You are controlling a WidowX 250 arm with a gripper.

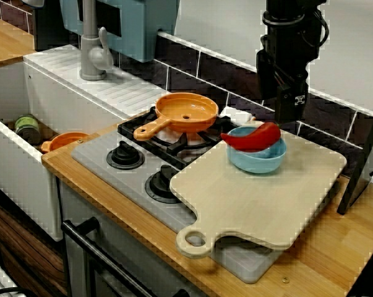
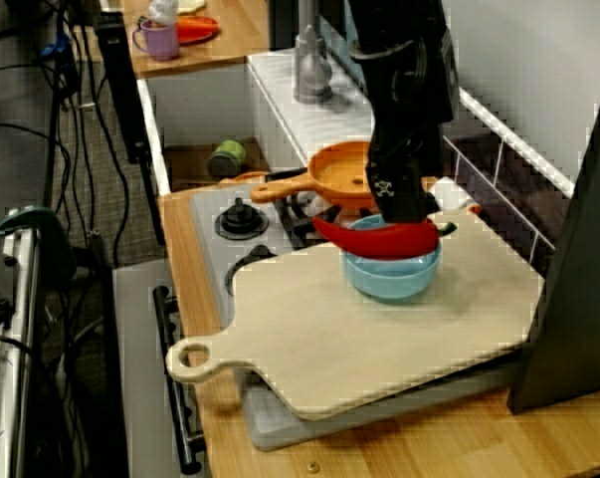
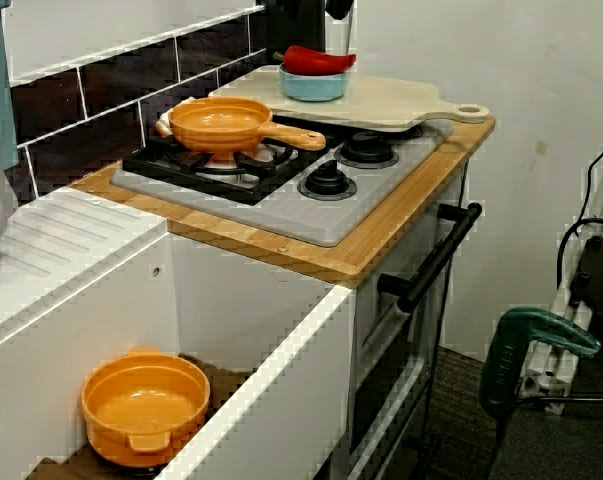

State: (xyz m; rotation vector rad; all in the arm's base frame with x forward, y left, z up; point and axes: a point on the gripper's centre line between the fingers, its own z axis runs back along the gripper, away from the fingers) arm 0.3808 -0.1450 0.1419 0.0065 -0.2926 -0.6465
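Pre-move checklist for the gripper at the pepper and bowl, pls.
1. Hold of gripper on red pepper: cannot tell, fingertips not visible.
2. Red pepper lying across rim of blue bowl: ok.
3. Blue bowl wholly on cutting board: ok.
4. Orange pan apart from blue bowl: ok.
5. Cutting board support: not ok, handle end overhangs the stove.

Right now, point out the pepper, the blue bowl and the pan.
pepper (image 1: pixel 255 137), front view, mid body.
blue bowl (image 1: pixel 258 162), front view, outer wall.
pan (image 3: pixel 219 138), side view, near wall.
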